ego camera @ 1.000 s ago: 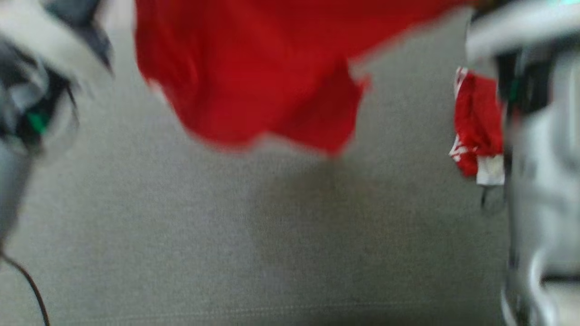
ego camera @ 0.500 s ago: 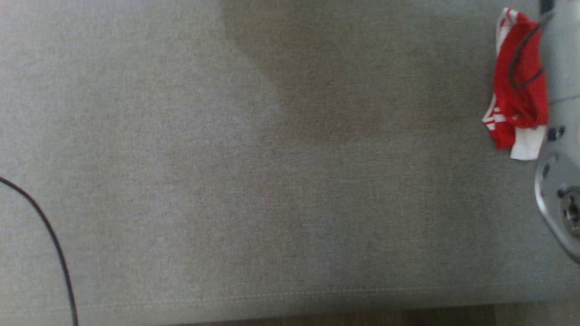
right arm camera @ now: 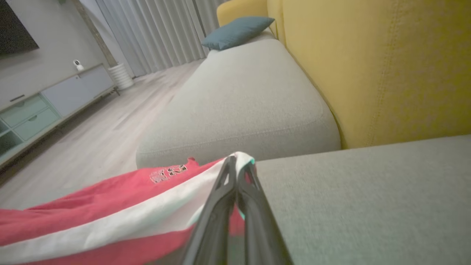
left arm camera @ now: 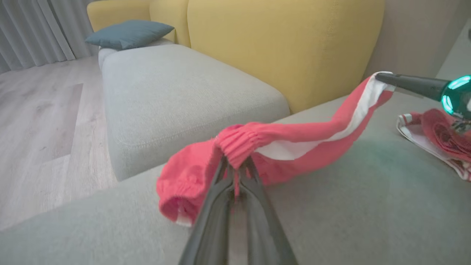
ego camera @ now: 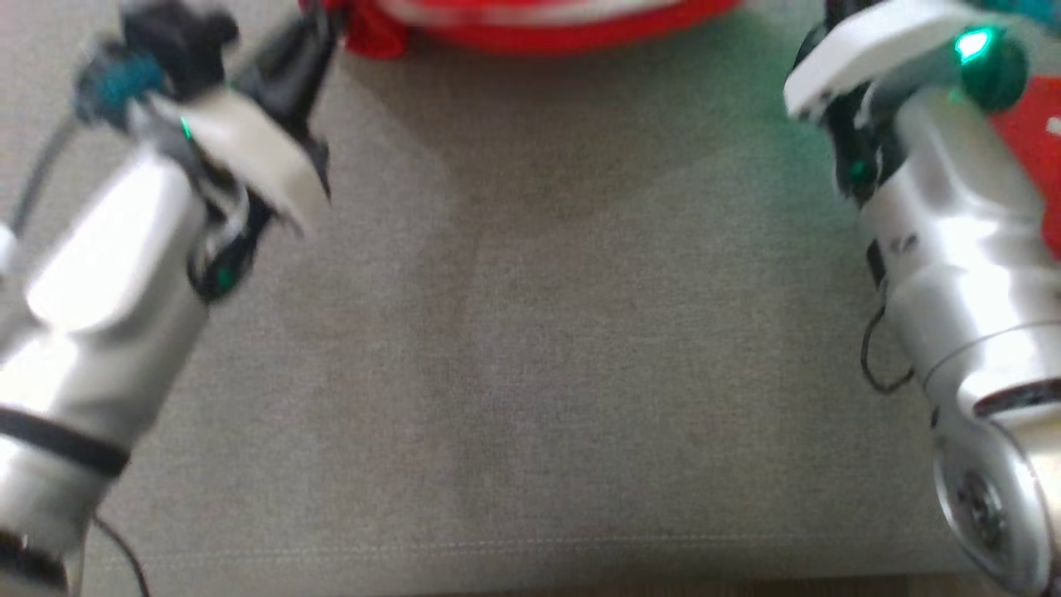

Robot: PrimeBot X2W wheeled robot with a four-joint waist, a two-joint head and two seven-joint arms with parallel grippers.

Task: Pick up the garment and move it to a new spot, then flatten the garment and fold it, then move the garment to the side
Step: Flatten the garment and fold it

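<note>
Clenched with the left pincer [left arm camera: 235,172] on the ribbed waistband of the red garment [left arm camera: 294,134], both fingers pressed together around a pinch of cloth. Clenched likewise with the right pincer [right arm camera: 238,163], on a white-edged corner at the other end of the same garment. Strung between the two in a shallow sag, white stripe running along its length, low over the grey sofa seat [ego camera: 530,373]; hard to tell whether touching it. Bunched and drooping on the left, just beside the left pincer. From the head, blurred: a red band along the far edge of the seat, with one pale forearm at near left and the other at near right, well apart. On the right, beside the right arm, a second red-and-white cloth [left arm camera: 438,136] lying folded on the seat. Behind, at the far side, a yellow backrest [left arm camera: 287,48]. Further left, another grey seat block with a blue cushion [left arm camera: 128,33] at its far end, then pale wooden floor [left arm camera: 36,121].
</note>
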